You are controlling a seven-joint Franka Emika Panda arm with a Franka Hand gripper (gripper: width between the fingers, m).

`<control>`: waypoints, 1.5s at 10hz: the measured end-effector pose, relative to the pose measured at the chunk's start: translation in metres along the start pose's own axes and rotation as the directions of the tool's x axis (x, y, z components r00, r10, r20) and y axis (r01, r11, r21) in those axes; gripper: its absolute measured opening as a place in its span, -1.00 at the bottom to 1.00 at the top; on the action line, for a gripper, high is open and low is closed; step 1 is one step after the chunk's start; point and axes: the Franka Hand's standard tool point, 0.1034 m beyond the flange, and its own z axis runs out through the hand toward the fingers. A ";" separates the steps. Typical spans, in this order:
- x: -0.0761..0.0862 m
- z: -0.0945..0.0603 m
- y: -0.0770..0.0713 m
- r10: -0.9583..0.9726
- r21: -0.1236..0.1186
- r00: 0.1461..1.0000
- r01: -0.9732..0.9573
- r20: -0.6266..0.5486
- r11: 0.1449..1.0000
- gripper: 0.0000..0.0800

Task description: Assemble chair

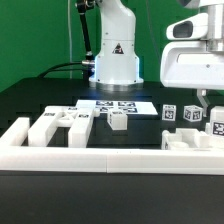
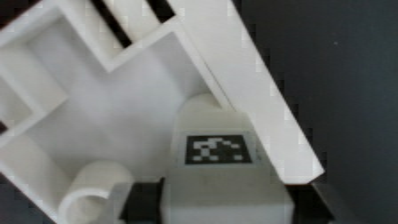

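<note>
The black bench point(image 1: 20, 100) carries everything, with the white arm point(image 1: 117, 50) standing at the back and a long low border rail point(image 1: 100, 160) along the front. The chair point(image 1: 190, 142) is only partly built. Its chunky white cluster sits at the exterior view's right, just behind the rail. Loose parts point(image 1: 45, 127) lie well apart at the exterior view's left, and the marker board point(image 1: 115, 104) lies flat between the two groups.

We judge the step in hand to be seating one piece into that cluster. The gripper point(image 1: 205, 103) hangs right over it, and in the wrist view the dark fingers point(image 2: 146, 205) stand narrow, clamped on a tagged bar point(image 2: 222, 175). The bar lies against a hollow, walled piece, but we cannot tell whether it is fully home.

We think the next move is to open the fingers and let go of the bar.

All the pieces are hard, smooth, matte white plastic with square edges and flat faces. Each carries a small black-and-white tag.
</note>
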 end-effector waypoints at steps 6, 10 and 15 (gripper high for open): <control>-0.001 0.000 -0.002 -0.063 0.004 0.998 0.063 -0.004 0.998 0.44; 0.000 0.000 -0.001 -0.392 0.001 0.920 0.392 -0.005 0.920 0.61; 0.000 -0.001 -0.004 -0.747 -0.009 0.665 0.747 -0.011 0.665 0.62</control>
